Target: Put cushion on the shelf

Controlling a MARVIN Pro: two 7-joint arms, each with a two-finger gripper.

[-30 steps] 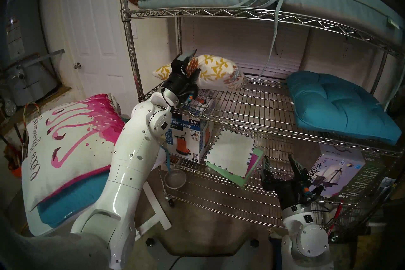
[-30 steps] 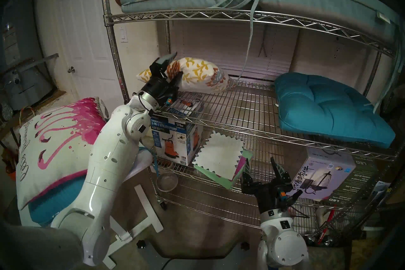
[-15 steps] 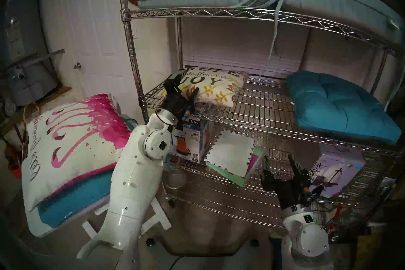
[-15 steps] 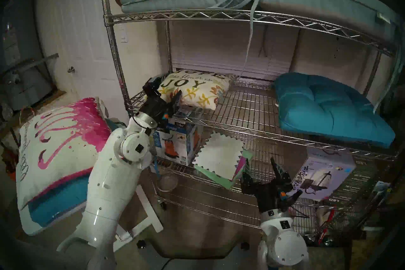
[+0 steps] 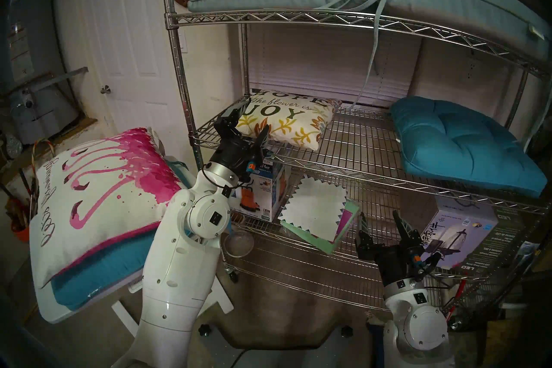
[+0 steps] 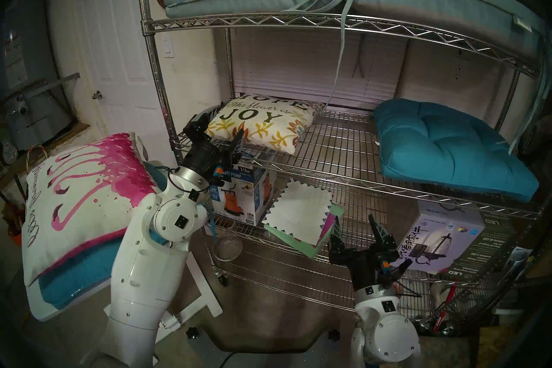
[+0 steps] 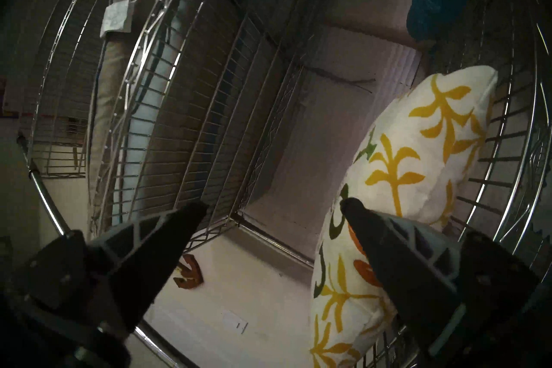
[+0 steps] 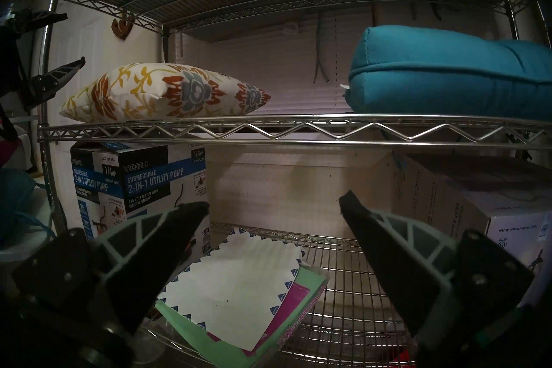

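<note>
Cream leaf-print "JOY" cushion (image 5: pixel 288 121) flat on chrome wire shelf (image 5: pixel 343 170) middle tier, left end. Left gripper (image 5: pixel 245 127) wide, empty, just beside cushion. Right gripper (image 5: pixel 380 224) wide, empty, before lower tier.

Two glossy white robot arms ending in black grippers.
Smooth white shells dotted with small screws; round joint caps bearing a small black square; silver wrist collars; thin black cable looped at left wrist (image 5: pixel 221 176); orange-and-blue connector beside each gripper; black, grey-ribbed triangular fingers (image 8: pixel 167 242).
</note>
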